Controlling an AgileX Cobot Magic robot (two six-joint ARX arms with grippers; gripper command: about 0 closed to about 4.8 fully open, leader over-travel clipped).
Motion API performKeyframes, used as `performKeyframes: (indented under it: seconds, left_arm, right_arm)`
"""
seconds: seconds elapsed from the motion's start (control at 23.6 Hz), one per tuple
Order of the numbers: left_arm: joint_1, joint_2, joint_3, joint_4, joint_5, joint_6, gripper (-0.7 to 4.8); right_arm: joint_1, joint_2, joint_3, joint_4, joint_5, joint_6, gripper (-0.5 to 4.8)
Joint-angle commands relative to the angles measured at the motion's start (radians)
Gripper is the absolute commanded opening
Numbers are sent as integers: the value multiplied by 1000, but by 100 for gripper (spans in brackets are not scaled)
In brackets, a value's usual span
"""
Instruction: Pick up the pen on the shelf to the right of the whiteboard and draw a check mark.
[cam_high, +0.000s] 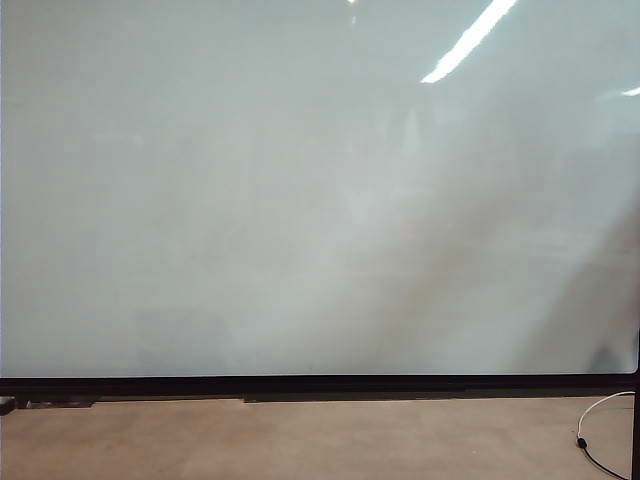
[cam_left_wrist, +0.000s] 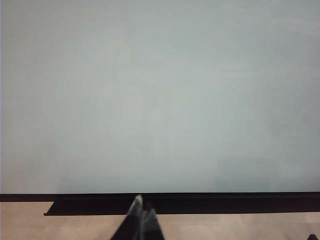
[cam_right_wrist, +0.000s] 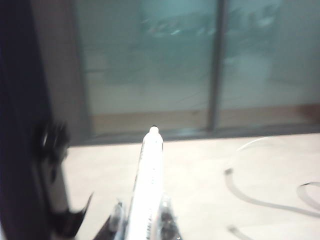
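Pen (cam_right_wrist: 150, 185) lengthwise in the right gripper's (cam_right_wrist: 142, 220) clamped jaws, black tip outward; left gripper (cam_left_wrist: 142, 212) jaws together.

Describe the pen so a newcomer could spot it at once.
In the right wrist view, the right gripper is shut on the pen, off the floor. It is a straight white barrel with a small black tip, unlike the curling white cable on the floor beside it.
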Motion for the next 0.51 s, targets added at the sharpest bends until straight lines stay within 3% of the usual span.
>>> performKeyframes:
  seconds: [0.04, 0.51]
  left_arm:
    - [0, 0, 3, 6, 0, 4, -4]
    - [0, 0, 3, 6, 1, 4, -4]
  right_arm:
    - [10, -78, -45, 18, 84, -20, -2]
    - [227, -440, -374, 16, 562, -95, -2]
